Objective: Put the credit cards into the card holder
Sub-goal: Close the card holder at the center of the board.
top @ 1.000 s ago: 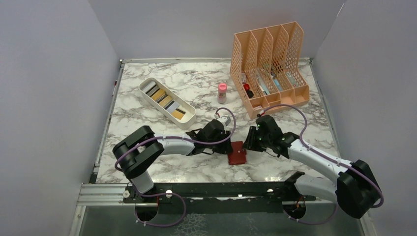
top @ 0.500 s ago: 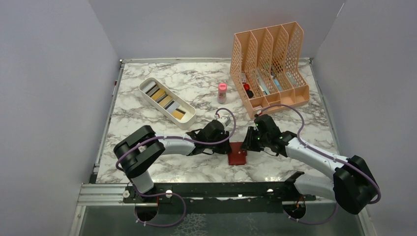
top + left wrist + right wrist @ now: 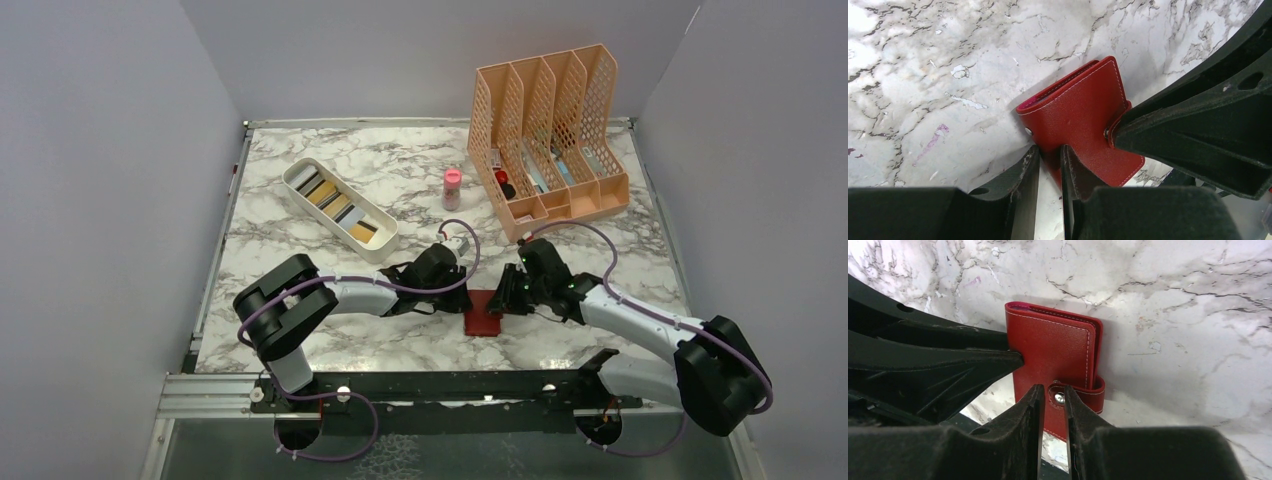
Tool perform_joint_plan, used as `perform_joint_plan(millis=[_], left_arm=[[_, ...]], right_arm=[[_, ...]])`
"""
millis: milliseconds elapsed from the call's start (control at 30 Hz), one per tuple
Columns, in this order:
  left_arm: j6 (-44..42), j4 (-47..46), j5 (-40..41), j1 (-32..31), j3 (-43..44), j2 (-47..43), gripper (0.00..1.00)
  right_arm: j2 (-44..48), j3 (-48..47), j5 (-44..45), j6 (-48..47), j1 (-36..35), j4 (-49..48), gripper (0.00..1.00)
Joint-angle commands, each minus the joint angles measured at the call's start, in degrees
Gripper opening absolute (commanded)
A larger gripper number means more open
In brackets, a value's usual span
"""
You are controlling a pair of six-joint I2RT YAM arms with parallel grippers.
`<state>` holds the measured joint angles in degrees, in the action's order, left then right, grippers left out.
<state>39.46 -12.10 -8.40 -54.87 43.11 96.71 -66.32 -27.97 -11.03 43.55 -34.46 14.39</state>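
A red leather card holder [image 3: 483, 312] lies shut on the marble table, near the front edge between both arms. My left gripper [image 3: 466, 297] comes in from the left; in the left wrist view its fingers [image 3: 1049, 149] are shut on the holder's [image 3: 1078, 115] near edge. From the right, my right gripper [image 3: 503, 300] sits over the snap strap; in the right wrist view its fingers are still part open around the strap's tab with the metal snap [image 3: 1060, 398]. Flat card-like pieces lie in the white tray [image 3: 375, 245] at the back left.
A small pink-capped bottle [image 3: 452, 187] stands mid-table. A peach file organiser [image 3: 545, 130] with small items in its slots stands at the back right. Grey walls enclose the table on the left, back and right.
My right gripper has moved left and down onto the holder's snap strap. The holder has shifted slightly. The left gripper has stayed at the holder's left edge.
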Motion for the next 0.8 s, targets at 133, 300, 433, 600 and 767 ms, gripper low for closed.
perform_joint_plan(millis=[133, 300, 433, 600, 767], left_arm=[[0.17, 2.41, 0.76, -0.24, -0.23, 2.00, 0.22], [0.18, 2.67, 0.76, -0.17, -0.31, 1.93, 0.22], [0.18, 2.66, 0.78, -0.14, -0.45, 1.82, 0.22], [0.09, 2.65, 0.90, -0.15, -0.55, 1.49, 0.22], [0.00, 2.72, 0.81, -0.10, -0.60, 1.22, 0.22]], right_arm=[[0.09, 2.02, -3.27, 2.85, -0.52, -4.93, 0.25], [3.21, -0.90, 2.45, 1.20, -0.70, 2.53, 0.26], [6.75, -1.19, 4.81, 0.55, -0.70, 6.92, 0.26], [8.53, 0.21, 5.93, 0.82, -0.69, 7.44, 0.26], [7.44, 0.50, 6.55, 1.00, -0.70, 6.28, 0.24]])
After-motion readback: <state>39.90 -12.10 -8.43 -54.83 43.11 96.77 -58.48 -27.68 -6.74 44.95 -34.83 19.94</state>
